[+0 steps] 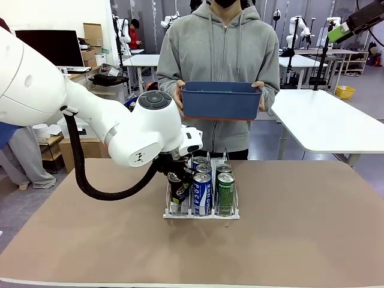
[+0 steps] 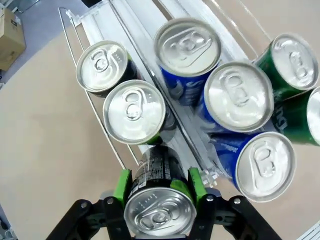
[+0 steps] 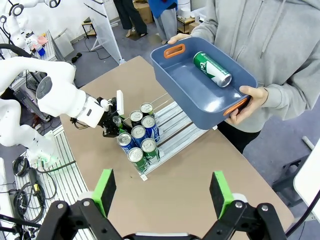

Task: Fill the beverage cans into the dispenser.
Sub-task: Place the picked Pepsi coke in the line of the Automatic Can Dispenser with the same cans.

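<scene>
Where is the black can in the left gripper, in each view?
Front view: black can at the dispenser's front left corner.
Left wrist view: can bottom middle, between green pads.
Right wrist view: can left of centre, at cluster's edge.
Landmark: the blue cans beside it.

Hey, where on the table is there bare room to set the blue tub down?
Widest bare table lies right of the dispenser, out to the right edge; the near strip before it is free too. Crowded left of it, where the left gripper holds a black can.

The beverage cans (image 2: 234, 95) are glossy metal, the dispenser (image 2: 136, 24) clear smooth plastic, the blue tub (image 1: 221, 103) matt plastic.
</scene>
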